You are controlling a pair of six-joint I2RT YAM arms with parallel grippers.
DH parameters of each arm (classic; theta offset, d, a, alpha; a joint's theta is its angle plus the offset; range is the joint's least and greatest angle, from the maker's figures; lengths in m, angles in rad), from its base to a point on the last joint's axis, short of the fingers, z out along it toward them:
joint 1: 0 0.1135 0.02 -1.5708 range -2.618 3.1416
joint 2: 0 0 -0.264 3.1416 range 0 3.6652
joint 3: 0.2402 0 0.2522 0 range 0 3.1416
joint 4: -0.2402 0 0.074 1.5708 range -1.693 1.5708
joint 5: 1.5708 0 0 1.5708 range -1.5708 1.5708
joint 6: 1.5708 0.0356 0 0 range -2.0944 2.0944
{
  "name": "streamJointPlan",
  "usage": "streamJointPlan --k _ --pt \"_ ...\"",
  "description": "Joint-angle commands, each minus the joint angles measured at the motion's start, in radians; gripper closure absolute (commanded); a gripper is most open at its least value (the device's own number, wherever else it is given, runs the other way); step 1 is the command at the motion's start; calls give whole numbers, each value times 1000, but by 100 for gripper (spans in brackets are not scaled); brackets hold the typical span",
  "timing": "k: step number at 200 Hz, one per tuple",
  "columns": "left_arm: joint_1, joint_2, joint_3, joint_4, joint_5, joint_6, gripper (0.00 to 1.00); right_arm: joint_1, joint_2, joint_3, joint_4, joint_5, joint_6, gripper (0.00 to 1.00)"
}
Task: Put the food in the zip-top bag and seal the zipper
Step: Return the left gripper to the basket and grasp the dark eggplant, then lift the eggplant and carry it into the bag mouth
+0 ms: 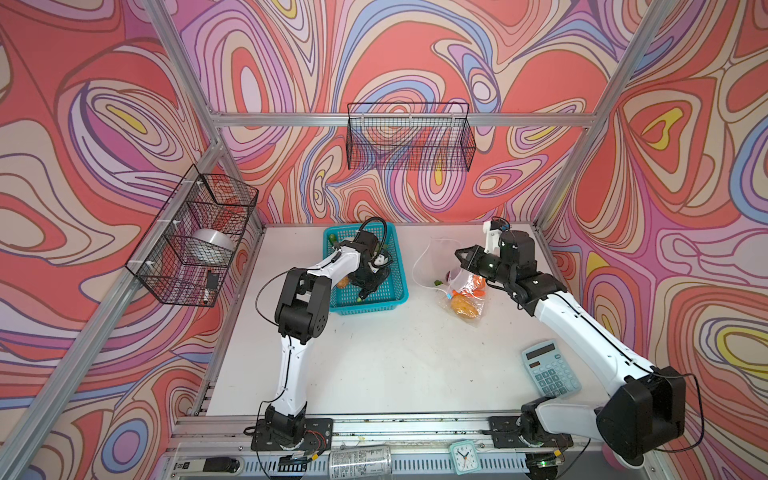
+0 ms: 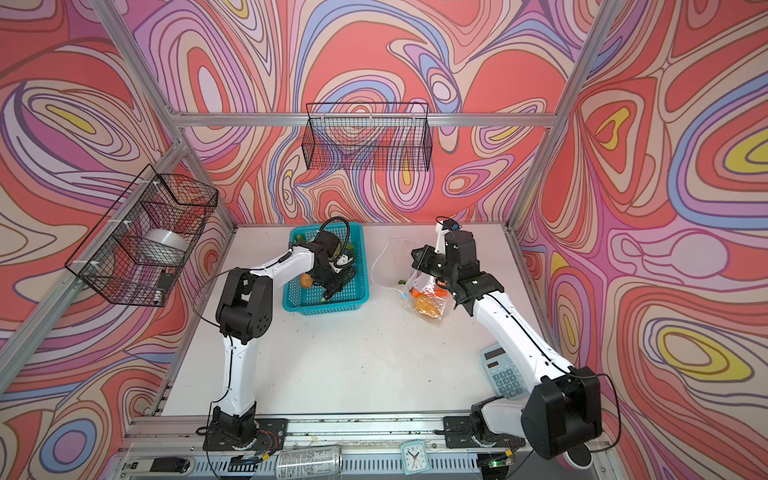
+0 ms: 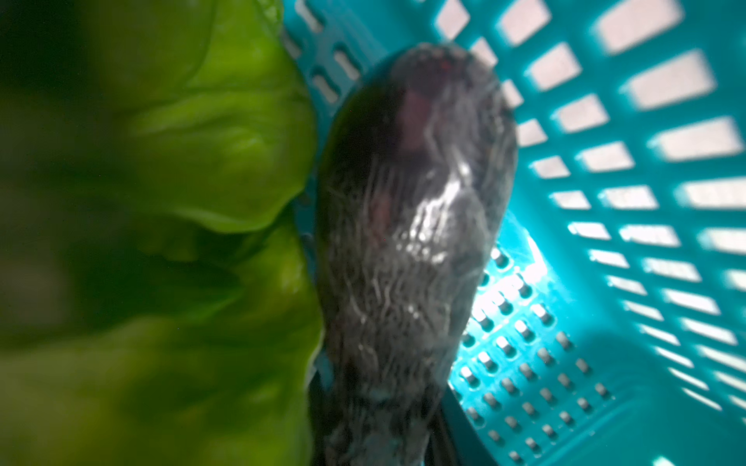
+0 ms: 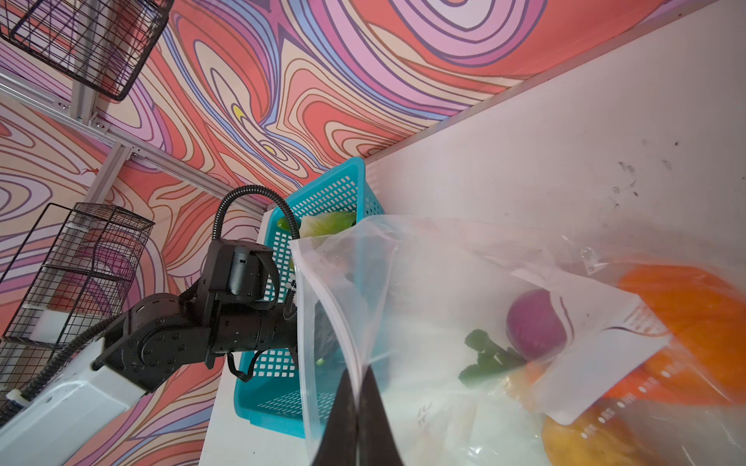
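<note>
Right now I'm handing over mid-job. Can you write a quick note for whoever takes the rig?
Left tool: down inside the teal basket at the eggplant; can't tell if it has a grip.
Right tool: shut on the mouth edge of the zip-top bag, holding it open.
Done: onion, pumpkin and small green piece are in the bag.
Left: eggplant, cabbage and a potato are in the basket; zipper unsealed.
</note>
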Motion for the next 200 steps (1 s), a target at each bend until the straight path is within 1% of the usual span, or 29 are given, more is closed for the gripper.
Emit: streamJointPlan --k 1,6,10,37,54,74,124,162,200 --pt "-15 5 6 -49 -9 25 90 1 -2 -8 16 -2 5 100" --pt "-19 3 8 -54 -10 25 95 1 -1 -8 16 -2 6 100" --pt "-20 -2 9 -57 -10 24 96 1 -2 -8 16 -2 6 100" --pt "-33 -46 9 -60 -6 13 96 1 -8 -15 17 1 6 100" --pt "-34 -87 6 -61 38 -8 96 1 -10 -18 18 0 6 100" --pt "-34 -150 -9 -35 71 -45 95 2 -11 -20 22 0 7 100" --pt "-33 -272 -24 15 101 -143 96 1 -12 -25 27 -4 6 100" --pt "-33 -347 -23 37 92 -265 95 1 -20 -31 29 -1 4 100" --pt "-40 -433 -22 97 221 -436 94 1 -15 -33 36 -5 6 100"
